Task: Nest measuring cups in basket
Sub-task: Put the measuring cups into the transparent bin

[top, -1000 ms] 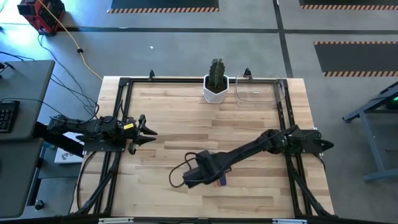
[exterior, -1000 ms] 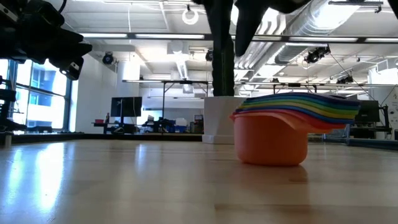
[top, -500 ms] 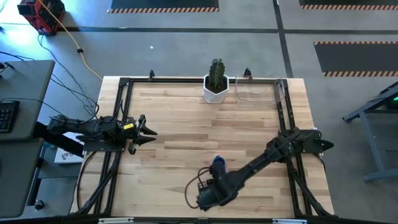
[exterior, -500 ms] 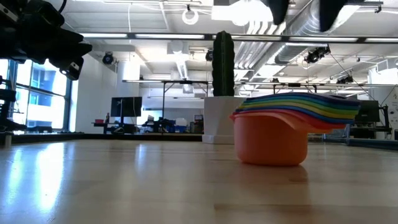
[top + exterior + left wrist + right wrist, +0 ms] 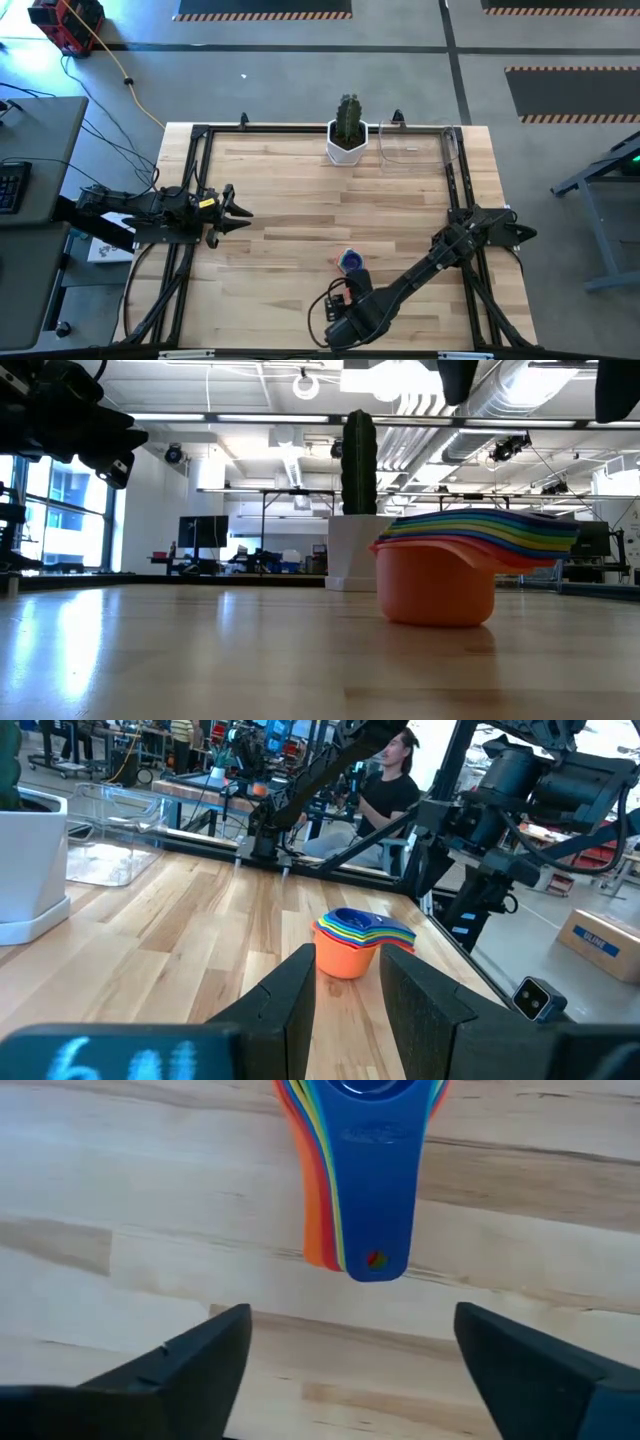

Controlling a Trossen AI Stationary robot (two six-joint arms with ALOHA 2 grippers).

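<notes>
You have the nested measuring cups (image 5: 349,263) sitting on the wooden tabletop (image 5: 290,190) as one stack, orange cup at the bottom and blue on top, in the near half and a little right of centre. Their handles fan out together, with the blue handle uppermost, as your right wrist view shows. The right tool (image 5: 350,312) hangs above the tabletop just beside the stack on its near side, fingers (image 5: 190,1370) spread wide and gripping nothing; the handles lie ahead of and below the fingertips.

The clear basket (image 5: 415,147) stands at the far edge, right of the white pot with the cactus (image 5: 347,130), well apart from the stack.

Your left tool (image 5: 238,211) waits over the left edge of the tabletop, its fingers (image 5: 290,995) slightly parted around nothing.
</notes>
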